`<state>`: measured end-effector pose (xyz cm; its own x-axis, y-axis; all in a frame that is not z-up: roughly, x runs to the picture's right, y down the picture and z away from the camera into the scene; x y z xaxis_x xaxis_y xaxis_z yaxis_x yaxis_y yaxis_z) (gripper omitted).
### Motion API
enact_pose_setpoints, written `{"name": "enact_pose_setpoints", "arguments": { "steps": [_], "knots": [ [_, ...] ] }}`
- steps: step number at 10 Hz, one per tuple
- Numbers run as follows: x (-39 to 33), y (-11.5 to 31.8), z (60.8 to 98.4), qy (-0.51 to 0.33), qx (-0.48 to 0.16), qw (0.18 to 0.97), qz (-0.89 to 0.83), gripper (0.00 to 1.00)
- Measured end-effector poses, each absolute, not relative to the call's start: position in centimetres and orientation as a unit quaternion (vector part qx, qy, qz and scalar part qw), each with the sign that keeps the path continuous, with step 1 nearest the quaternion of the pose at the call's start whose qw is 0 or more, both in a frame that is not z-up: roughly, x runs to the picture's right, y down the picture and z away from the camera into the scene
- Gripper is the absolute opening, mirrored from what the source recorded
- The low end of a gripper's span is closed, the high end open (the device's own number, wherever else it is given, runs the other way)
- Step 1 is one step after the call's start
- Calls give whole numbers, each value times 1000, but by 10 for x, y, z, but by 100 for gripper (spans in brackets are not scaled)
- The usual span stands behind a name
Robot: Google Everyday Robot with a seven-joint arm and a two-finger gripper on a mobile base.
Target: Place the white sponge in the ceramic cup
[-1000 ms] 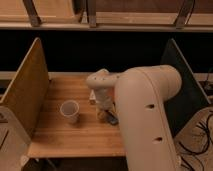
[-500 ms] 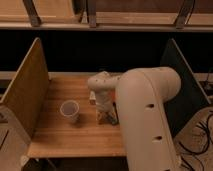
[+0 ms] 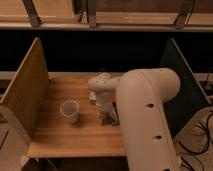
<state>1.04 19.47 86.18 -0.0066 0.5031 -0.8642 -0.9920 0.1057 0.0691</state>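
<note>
- Hanging tip-down over the middle of the wooden table (image 3: 57, 140), the gripper (image 3: 103, 117) sits just below the centre of the frame, at the end of the bulky pale arm (image 3: 150, 115) that fills the lower right.
- Compared with a second ago it has barely moved. The wrist holds the same spot, and the tip looks, if anything, a touch lower toward the tabletop.
- Whether the gripper is open or clamped on anything cannot be told from this view.
- The ceramic cup (image 3: 70, 110) stands upright left of centre, to the left of the gripper and apart from it. It has not shifted over that second, and nothing shows inside its mouth.
- The white sponge cannot be picked out with certainty. It most likely lies at or under the gripper's tip, where the arm hides the surface.
- A wooden panel (image 3: 27, 85) walls the table on the left of the frame and a dark panel (image 3: 185, 80) on the right.
- Such stillness low over the table suggests the pick-up is in hand rather than the carry, so the task is probably still in its early part.
- The likely next move is a lift and a short carry leftward in the frame to the cup's mouth. The cup is narrow and could be nudged over.
</note>
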Motion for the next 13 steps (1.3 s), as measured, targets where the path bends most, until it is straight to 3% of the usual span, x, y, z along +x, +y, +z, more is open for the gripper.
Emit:
{"name": "enact_pose_setpoints", "arguments": {
  "steps": [3, 13],
  "knots": [
    [11, 193, 864, 389, -311, 632, 594, 2],
    [-43, 161, 867, 321, -335, 660, 591, 0]
  ]
}}
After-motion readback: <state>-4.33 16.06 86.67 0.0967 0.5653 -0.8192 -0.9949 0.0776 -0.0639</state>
